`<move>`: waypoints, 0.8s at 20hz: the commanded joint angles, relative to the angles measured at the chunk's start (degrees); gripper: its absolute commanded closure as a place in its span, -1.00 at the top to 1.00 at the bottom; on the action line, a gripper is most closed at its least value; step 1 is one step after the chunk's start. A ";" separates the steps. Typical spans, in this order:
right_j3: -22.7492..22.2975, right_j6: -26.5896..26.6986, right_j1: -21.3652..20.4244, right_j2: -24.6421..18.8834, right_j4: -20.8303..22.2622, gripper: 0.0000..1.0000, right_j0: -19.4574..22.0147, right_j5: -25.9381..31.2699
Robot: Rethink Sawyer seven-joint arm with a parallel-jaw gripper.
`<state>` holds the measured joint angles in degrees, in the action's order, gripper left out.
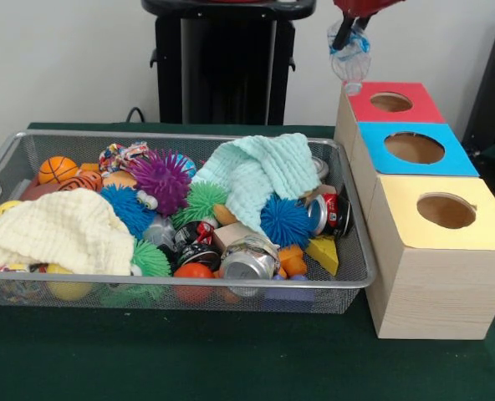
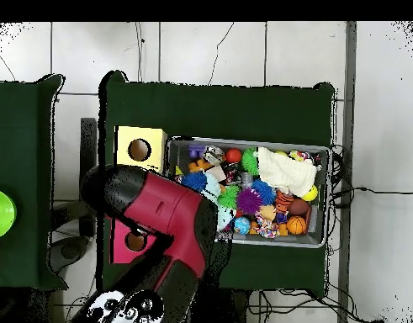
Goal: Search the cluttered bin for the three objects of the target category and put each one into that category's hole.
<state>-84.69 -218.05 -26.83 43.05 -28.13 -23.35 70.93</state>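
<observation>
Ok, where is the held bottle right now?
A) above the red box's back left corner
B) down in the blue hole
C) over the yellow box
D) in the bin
A: in the front view the end effector holds the bottle up above the red box, by its back left corner.

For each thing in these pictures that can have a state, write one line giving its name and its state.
End effector: raised above the red-topped box, shut on a clear bottle.
Clear bottle: held, hanging cap down, not yet in a hole.
Wire basket: on the table, full of clutter.
Blue-topped box's hole: open, unobstructed.
Red-topped box's hole: open.
Yellow-topped box's hole: open.
Mint cloth: crumpled over other items.
Cream cloth: draped over items.
</observation>
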 commanded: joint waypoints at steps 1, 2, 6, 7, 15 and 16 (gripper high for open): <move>8.20 -9.26 4.53 -0.53 4.88 -1.00 -0.12 9.77; 9.79 -9.69 4.84 -0.04 5.19 -1.00 -0.24 11.57; 14.24 -11.25 7.03 -0.01 4.88 -1.00 0.09 15.40; 14.88 -11.19 7.51 0.05 5.03 -1.00 0.10 15.94; 16.13 -11.93 10.16 1.22 4.40 -1.00 -0.46 15.44; 16.31 -12.59 10.27 1.25 3.90 -1.00 -0.52 15.46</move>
<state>-71.71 -218.05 -20.76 45.86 -25.37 -24.04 82.22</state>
